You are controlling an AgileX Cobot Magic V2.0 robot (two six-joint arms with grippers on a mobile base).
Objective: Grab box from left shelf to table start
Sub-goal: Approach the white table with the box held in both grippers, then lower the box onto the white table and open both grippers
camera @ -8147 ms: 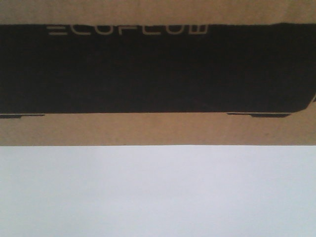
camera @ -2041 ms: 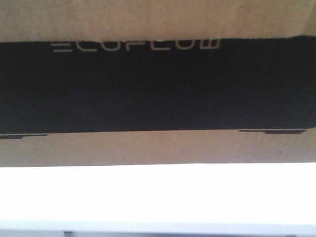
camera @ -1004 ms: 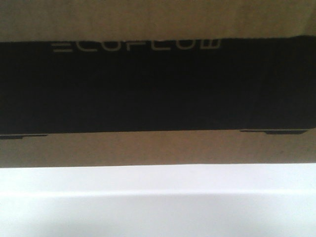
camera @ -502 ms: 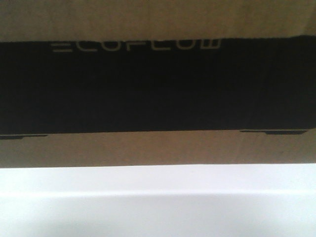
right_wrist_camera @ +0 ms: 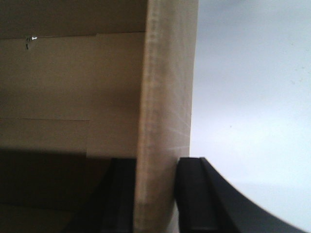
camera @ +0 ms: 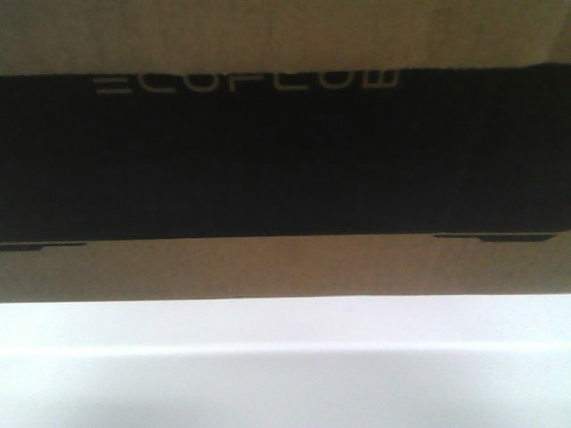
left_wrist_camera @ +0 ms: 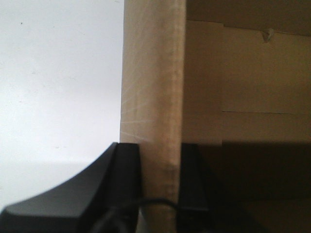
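Currently, my left jaws are clamped on a side wall of the box [left_wrist_camera: 153,97], one black finger [left_wrist_camera: 127,179] outside the cardboard and the other inside. My right jaws grasp the opposite wall in the same manner, with one finger [right_wrist_camera: 194,194] outside. In the front view, the box [camera: 285,267] fills the upper frame, its black ECOFLOW panel [camera: 285,156] facing forward, above the white desk [camera: 285,366].
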